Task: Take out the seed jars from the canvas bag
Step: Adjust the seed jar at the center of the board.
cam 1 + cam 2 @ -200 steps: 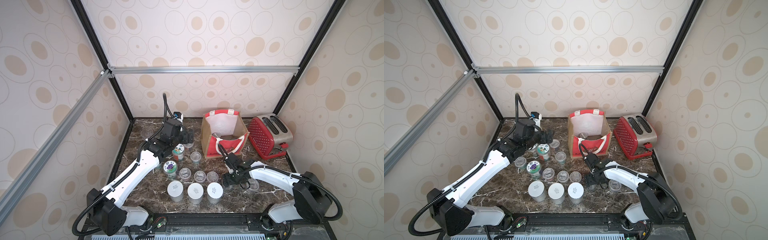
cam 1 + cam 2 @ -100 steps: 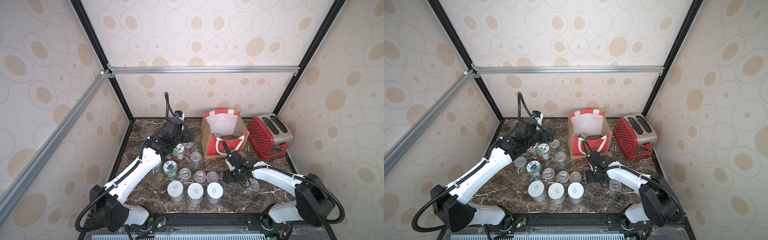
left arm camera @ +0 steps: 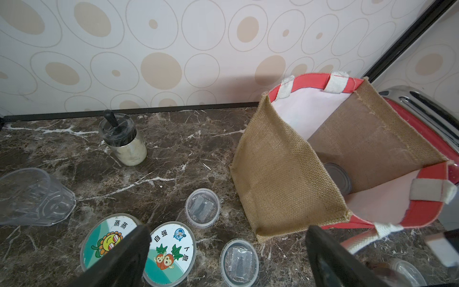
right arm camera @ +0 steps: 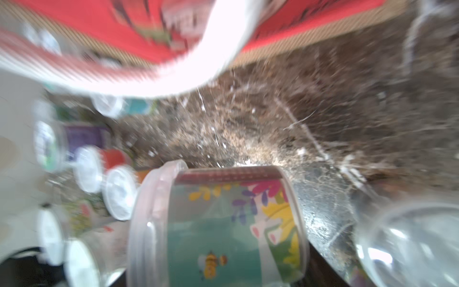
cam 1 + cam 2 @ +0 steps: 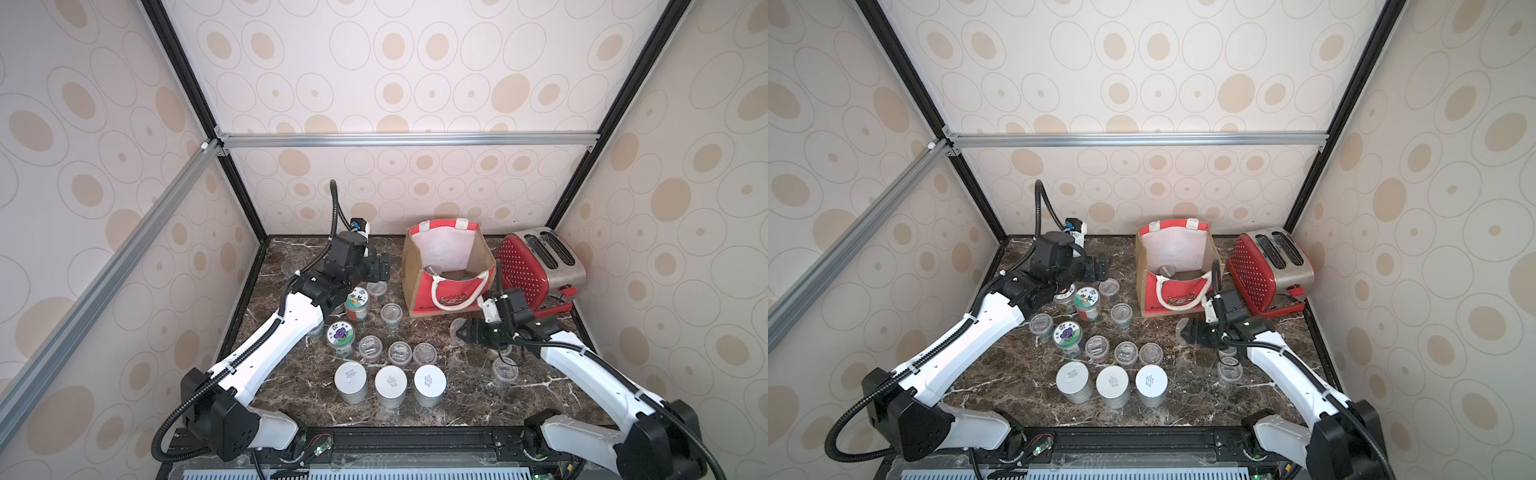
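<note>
While loaded, right gripper (image 5: 459, 332): jaws closed on clear round flower-labelled seed jar (image 4: 218, 223), sideways, lid leftward, near of tan jute canvas bag (image 5: 415, 266).
Left gripper (image 3: 227, 238): spread wide, empty.
Second jar (image 3: 338, 177): inside bag, right of left gripper.

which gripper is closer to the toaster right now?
Right. The right gripper, gripping a seed jar, sits just in front of the toaster, near the front corner of the bag. The left gripper is open on the bag's far side from the toaster.
</note>
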Motion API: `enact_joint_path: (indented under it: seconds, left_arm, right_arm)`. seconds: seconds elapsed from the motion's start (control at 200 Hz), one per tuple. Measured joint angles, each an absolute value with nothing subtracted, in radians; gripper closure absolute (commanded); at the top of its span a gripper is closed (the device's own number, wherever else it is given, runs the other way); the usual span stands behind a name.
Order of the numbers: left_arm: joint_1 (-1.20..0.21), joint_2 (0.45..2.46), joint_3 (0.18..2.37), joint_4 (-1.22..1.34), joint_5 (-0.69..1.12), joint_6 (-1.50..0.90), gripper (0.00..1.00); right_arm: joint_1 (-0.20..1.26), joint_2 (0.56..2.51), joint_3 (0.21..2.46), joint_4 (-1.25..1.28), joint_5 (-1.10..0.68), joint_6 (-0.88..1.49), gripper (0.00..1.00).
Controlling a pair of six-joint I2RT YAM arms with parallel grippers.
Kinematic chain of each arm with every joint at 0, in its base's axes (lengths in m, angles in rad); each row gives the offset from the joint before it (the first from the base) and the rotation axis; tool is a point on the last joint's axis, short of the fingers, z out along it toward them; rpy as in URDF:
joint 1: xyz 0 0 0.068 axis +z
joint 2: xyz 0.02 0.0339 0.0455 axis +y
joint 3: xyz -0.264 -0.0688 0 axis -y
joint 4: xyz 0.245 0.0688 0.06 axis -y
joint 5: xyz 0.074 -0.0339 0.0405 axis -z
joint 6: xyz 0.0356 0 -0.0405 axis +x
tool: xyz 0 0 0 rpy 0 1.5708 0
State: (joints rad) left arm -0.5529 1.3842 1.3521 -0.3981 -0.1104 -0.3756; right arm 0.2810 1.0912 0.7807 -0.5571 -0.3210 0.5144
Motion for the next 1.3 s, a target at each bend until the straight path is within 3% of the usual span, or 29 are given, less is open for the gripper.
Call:
enact_joint_path:
  seconds: [0.22,0.515,1.0,1.3]
  left_arm:
    - [-0.553,1.384,1.352,-0.399,-0.11,-0.37,0.02]
    - [-0.553,1.346,1.328,-0.374,-0.087,-0.369,0.02]
    - [-0.584,1.34,1.226,-0.249,0.018,-0.397,0.02]
    - [-0.585,1.34,1.219,-0.224,0.026,-0.402,0.02]
  right_arm:
    - [-0.012,0.971,0.781,-0.566,-0.424,0.548,0.35]
    - [-0.308,1.029,0.699,-0.48,-0.542,0.619,0.35]
    - [-0.361,1.38,0.61,-0.089,-0.58,0.808,0.34]
    - [-0.363,1.489,0.576,0.105,-0.614,0.879,0.32]
